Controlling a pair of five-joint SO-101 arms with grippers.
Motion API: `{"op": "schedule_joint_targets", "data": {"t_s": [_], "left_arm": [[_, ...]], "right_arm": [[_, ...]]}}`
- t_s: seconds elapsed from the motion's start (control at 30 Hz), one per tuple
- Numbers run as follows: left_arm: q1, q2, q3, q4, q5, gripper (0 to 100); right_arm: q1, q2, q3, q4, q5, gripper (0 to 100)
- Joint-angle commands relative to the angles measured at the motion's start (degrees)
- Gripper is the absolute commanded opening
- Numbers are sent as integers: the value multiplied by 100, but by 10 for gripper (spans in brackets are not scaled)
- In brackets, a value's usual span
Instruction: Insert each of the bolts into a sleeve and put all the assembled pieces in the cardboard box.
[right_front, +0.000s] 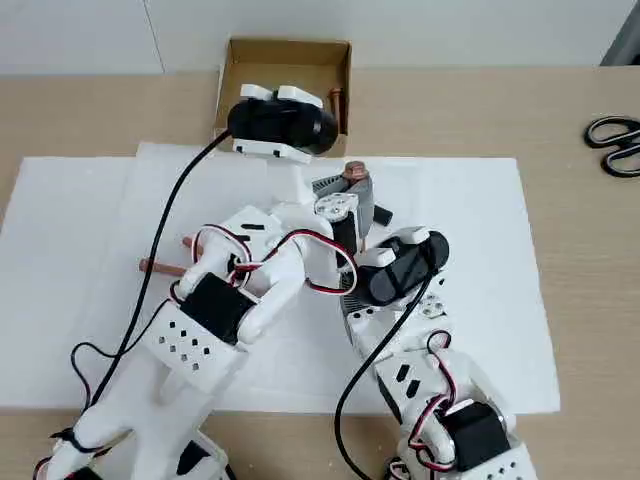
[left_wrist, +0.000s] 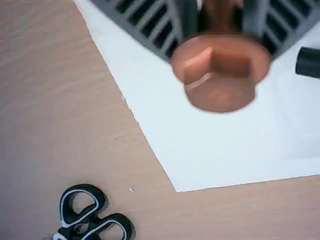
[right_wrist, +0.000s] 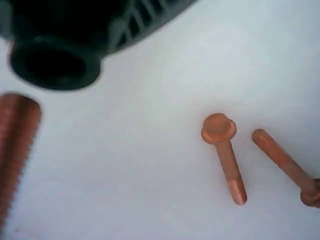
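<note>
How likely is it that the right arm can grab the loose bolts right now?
Probably not yet: the right gripper is shut on a sleeve, and the left arm seems to cross between it and the loose bolts.

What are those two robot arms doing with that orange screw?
They are fitting a bolt into a sleeve. The left gripper holds a copper bolt just behind its head, and the right gripper holds a black sleeve. The bolt's threaded tip sits beside the sleeve's opening, not inside it yet. Two loose bolts lie on the white sheet. The cardboard box is behind the sheet.
</note>
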Motion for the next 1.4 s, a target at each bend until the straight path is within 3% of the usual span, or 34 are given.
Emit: {"op": "schedule_joint_targets", "data": {"t_s": [0.0,1.17,1.37], "left_arm": [[-9,-35,-22,-158,53,5],[211,-35,136,281,149,5],[237,-35,259,290,-299,5]], "right_arm": [[22,-84,-132,-136,-44,4],[207,-84,-185,-163,-387,4],[207,-84,-185,-163,-387,4]]}}
